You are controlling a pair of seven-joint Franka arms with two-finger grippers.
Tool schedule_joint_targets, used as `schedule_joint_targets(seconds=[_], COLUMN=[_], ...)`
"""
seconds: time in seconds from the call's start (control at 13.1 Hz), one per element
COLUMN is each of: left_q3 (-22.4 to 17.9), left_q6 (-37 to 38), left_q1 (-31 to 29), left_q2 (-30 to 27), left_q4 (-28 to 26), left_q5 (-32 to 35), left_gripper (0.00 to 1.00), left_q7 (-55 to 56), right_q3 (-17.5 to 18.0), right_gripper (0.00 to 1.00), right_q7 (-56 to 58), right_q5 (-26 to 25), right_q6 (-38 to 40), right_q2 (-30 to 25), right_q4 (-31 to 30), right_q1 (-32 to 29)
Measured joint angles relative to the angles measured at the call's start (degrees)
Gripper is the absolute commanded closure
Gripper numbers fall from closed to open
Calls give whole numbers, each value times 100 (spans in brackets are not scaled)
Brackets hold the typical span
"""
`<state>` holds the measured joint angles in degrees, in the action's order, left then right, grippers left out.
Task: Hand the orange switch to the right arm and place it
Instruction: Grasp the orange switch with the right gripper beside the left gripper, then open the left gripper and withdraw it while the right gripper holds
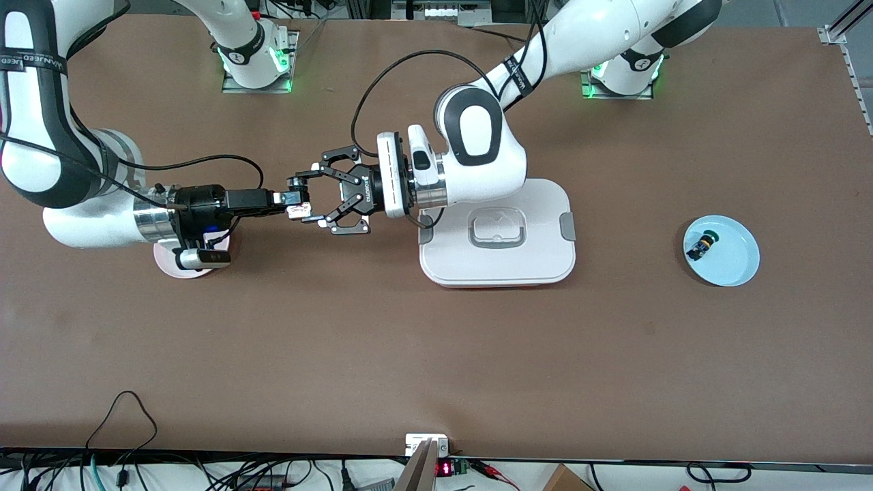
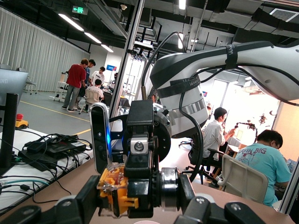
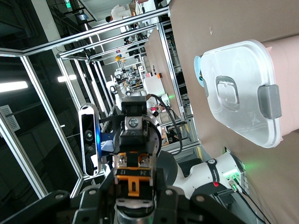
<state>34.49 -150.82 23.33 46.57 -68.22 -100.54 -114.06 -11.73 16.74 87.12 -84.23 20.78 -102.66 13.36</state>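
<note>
Orange switch: up in the air over the desk, between the two grippers, near the pink plate. Left gripper jaws clenched on it, right gripper jaws likewise clamped on it, meeting tip to tip. Elsewhere on desk: white lidded container beneath left arm; blue plate toward left arm's end, carrying black-and-blue switch.
</note>
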Motion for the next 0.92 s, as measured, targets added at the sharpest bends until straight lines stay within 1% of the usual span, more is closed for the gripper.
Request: schedule_joint_targets(seconds=[0.15,0.23,0.69,0.84,0.92], left_q3=[0,0,-14,-25,-40], left_q6=[0,0,-4,1,35], left_q1=[-1,-1,-45,-182,-347], left_q2=[0,0,0,-18,-19], left_q4=[7,9,63,70,63], left_q5=[0,0,-3,-4,-4], left_gripper=[83,1,0,0,0], left_q7=[0,0,39,39,39], right_q3=[0,0,2,-1,-1], right_gripper=[77,78,81,82,82], right_q7=[1,1,14,16,20], right_q5=[15,21,77,142,142], right_q6=[0,0,1,-50,-16], right_q2=[0,0,2,8,8], right_q4=[0,0,0,3,3], right_q1=[0,1,7,8,9])
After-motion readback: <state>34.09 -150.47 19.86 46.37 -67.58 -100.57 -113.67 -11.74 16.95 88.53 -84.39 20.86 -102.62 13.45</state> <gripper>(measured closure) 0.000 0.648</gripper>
